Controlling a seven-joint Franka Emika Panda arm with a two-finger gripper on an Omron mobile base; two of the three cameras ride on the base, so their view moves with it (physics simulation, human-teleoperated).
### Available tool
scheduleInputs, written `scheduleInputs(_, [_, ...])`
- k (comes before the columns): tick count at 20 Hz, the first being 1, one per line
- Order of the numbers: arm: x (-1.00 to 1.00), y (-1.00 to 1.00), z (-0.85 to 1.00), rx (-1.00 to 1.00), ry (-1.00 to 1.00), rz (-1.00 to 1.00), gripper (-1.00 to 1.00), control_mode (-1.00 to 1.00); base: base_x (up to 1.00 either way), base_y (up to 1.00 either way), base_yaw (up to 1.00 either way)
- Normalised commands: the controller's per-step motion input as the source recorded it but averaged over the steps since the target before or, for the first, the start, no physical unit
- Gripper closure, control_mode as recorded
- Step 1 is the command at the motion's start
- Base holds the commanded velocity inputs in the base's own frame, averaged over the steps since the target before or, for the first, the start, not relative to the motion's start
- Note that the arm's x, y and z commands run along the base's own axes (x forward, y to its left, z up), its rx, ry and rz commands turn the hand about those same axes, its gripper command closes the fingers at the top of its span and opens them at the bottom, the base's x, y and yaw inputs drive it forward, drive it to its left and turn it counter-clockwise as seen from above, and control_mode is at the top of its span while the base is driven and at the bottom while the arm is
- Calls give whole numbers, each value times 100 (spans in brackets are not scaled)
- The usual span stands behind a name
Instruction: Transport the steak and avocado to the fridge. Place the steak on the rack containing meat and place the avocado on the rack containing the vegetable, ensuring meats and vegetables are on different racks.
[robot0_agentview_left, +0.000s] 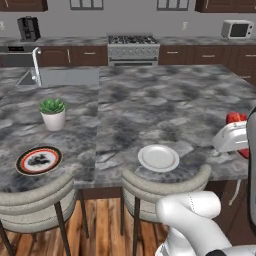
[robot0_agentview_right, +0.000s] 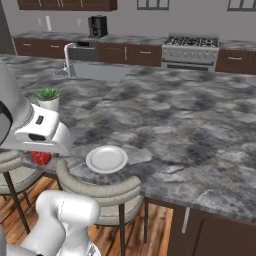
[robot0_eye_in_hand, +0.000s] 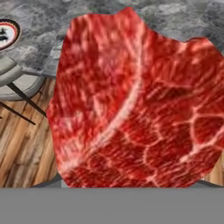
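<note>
My gripper (robot0_agentview_right: 41, 156) gripped the steak (robot0_eye_in_hand: 135, 105), lifted above the marble counter's (robot0_agentview_left: 165, 105) near edge, over a stool (robot0_agentview_right: 100, 192). A white plate (robot0_agentview_left: 158, 157) sat just beside that edge; wide bare counter stretched beyond.

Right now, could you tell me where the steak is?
The steak is at the hand, beside the counter's near edge, right of the white plate in the left base view.
</note>
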Motion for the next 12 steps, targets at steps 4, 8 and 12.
scheduleInputs(4, [0,0,0,0,0,0,100,100,-92,-64,-18])
scheduleInputs(8, [0,0,0,0,0,0,100,100,-95,-99,-22])
scheduleInputs(12, [0,0,0,0,0,0,100,100,-41,-100,-17])
